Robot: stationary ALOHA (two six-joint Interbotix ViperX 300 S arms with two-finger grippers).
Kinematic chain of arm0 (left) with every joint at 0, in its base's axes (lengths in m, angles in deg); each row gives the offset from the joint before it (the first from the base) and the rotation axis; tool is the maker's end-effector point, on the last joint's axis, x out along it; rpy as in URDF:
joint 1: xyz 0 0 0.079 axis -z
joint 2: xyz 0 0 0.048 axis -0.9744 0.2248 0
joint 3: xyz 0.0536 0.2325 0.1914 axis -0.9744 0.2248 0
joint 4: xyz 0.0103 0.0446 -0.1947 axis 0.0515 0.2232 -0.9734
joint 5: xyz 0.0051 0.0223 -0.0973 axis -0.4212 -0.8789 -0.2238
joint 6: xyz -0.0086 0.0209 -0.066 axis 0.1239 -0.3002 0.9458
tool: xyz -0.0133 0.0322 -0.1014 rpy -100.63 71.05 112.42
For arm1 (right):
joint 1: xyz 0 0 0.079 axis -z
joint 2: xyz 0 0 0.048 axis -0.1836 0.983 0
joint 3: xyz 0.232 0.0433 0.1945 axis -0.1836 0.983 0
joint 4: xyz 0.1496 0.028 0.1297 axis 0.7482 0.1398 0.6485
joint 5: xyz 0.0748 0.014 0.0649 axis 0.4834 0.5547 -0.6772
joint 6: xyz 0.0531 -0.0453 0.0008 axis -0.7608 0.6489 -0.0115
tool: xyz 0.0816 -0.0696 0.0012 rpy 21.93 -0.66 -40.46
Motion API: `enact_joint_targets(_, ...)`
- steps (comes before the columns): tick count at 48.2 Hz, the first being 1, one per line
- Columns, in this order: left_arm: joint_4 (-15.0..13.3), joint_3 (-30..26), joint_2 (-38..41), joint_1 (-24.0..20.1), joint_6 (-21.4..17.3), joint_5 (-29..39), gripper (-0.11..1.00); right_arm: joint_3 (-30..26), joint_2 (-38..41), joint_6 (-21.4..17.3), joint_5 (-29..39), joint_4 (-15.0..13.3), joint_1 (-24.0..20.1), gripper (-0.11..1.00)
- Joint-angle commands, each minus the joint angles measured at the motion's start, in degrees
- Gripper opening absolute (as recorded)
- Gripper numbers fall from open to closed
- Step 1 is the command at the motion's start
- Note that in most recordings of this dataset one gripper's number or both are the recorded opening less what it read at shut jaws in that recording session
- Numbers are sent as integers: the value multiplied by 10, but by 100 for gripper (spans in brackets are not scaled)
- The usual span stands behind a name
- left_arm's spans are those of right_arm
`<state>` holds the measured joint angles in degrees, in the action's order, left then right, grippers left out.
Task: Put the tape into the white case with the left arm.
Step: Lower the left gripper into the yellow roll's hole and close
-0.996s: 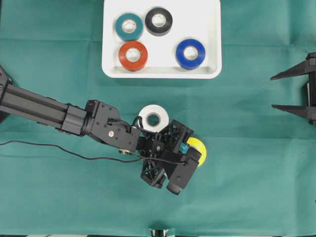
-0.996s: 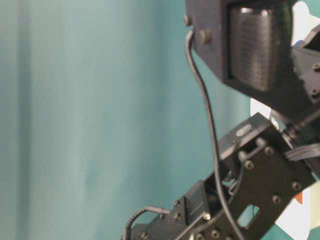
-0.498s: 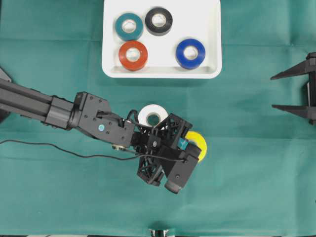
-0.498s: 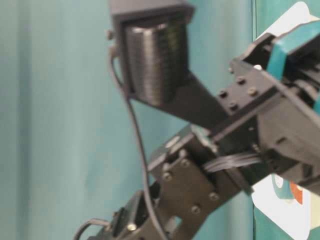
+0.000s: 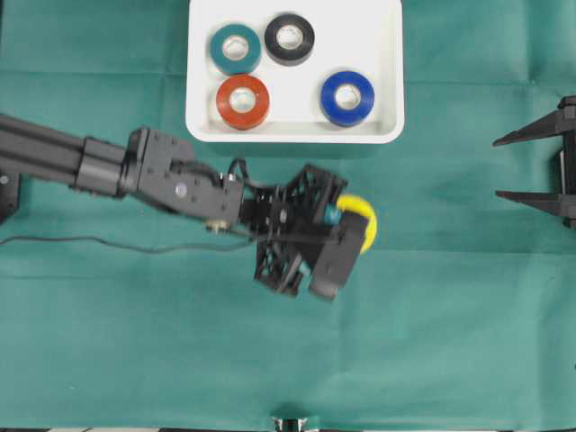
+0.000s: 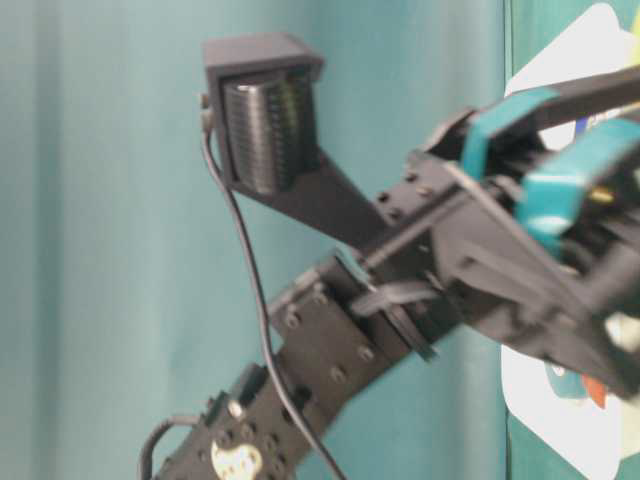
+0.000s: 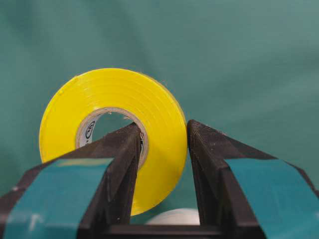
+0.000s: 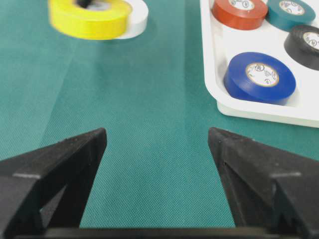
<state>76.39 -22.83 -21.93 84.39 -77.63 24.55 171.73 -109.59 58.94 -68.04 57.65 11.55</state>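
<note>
The left end effector (image 7: 162,164) is clamped on the yellow tape roll (image 7: 112,129), one finger threaded through the cardboard core and the other pressed against the outer face, so it pinches a single wall of the ring. From overhead the roll (image 5: 360,220) hangs off the tip of the left arm (image 5: 171,184), above the green cloth of the bench (image 5: 450,342) and just short of the white case (image 5: 387,126), which already holds teal, black, red and blue rolls. A white roll (image 8: 137,17) lies on the cloth beneath the left arm.

It looks a light, stiff thing; the wound vinyl is smooth and probably a bit slick, so that wall pinch seems the sound place to hold it. It is hardly fragile, so a short drop should do no harm.

The right end effector (image 8: 157,144) sits idle with its jaws spread wide, holding nothing.
</note>
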Motion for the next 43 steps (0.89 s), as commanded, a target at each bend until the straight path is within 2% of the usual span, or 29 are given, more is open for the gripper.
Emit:
enact_joint_targets(1,2,-7,-33,-16,-1,-5,28,-6,4,-1,-6,0,1,86)
enact_joint_targets(21,3,-11,-33,-114,-2,-14,29,-6,4,-1,-6,0,0,86)
enact_joint_targets(43,2,-11,-28,-188,-3,-47,28,-6,4,-1,-5,0,1,86)
